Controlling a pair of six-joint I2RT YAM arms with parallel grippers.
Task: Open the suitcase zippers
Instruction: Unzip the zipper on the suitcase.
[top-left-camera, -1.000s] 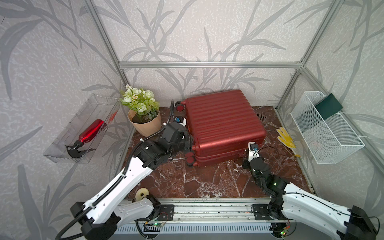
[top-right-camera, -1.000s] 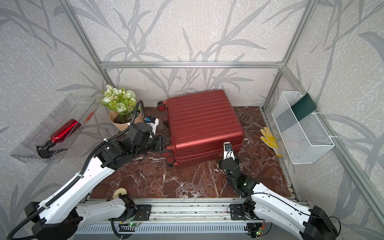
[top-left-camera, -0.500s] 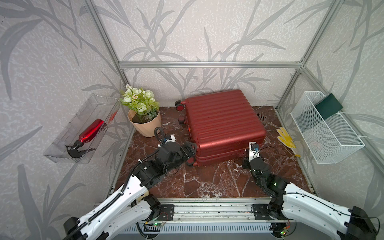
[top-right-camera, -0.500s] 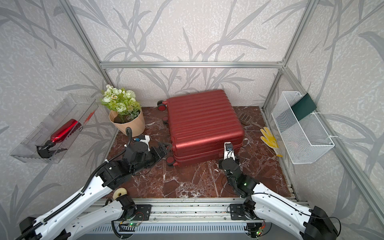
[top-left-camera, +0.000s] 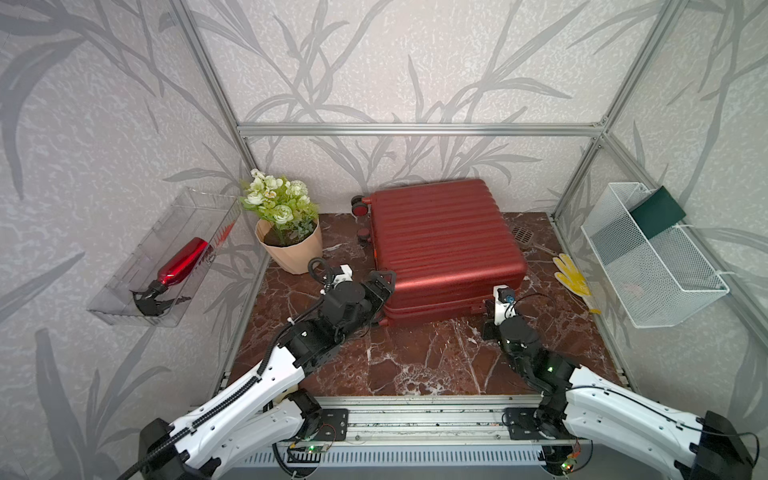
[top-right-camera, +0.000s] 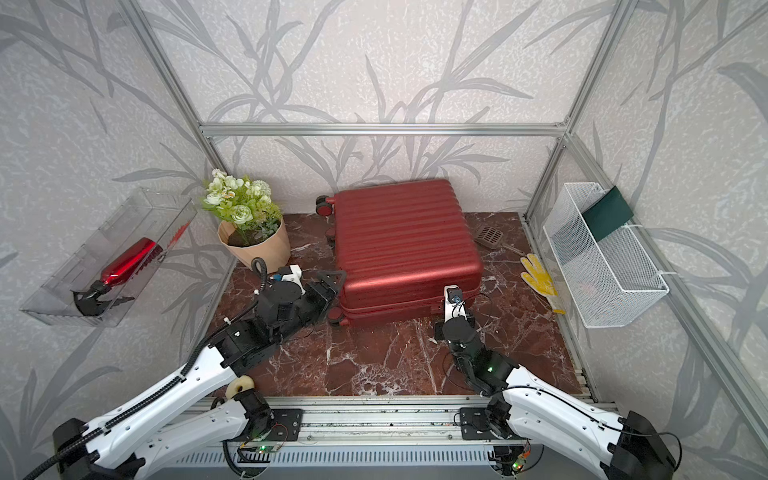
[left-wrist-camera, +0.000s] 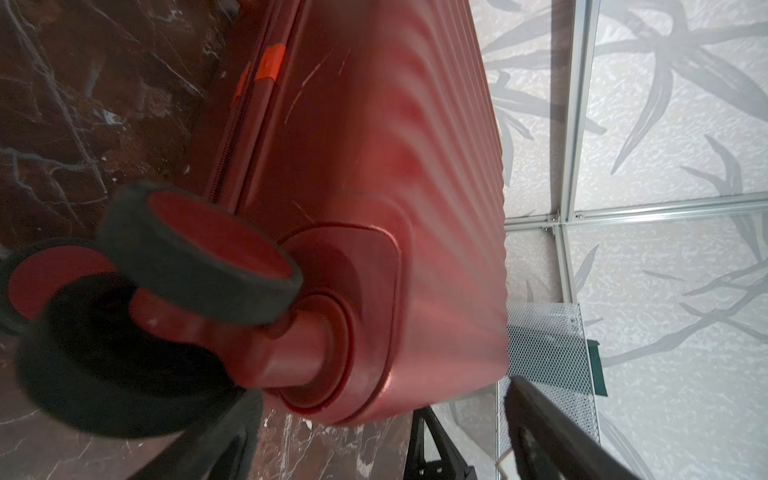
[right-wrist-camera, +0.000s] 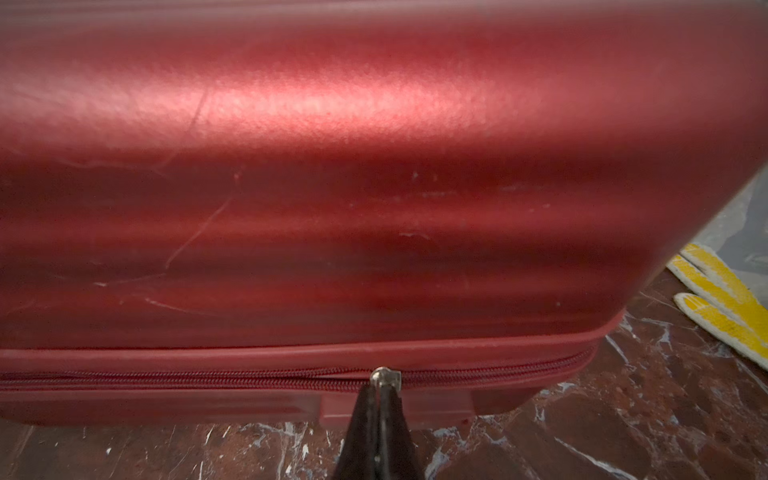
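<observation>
Left hand (top-left-camera: 384, 277) apart by suitcase (top-left-camera: 444, 241) wheel (left-wrist-camera: 199, 253); right hand (right-wrist-camera: 380, 399) clamps zipper pull (right-wrist-camera: 385, 376); glove (right-wrist-camera: 723, 299) near

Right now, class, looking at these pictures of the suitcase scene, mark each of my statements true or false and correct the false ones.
1. The suitcase lies flat on the table, its shell halves closed. True.
2. The right gripper is shut on the zipper pull at the seam. True.
3. The left gripper is clamped on a wheel. False: it is open beside the suitcase's wheels, gripping nothing.
4. The yellow glove lies on top of the suitcase. False: it lies on the table beside it.
5. The red spray bottle lies in the clear wall tray. True.
</observation>
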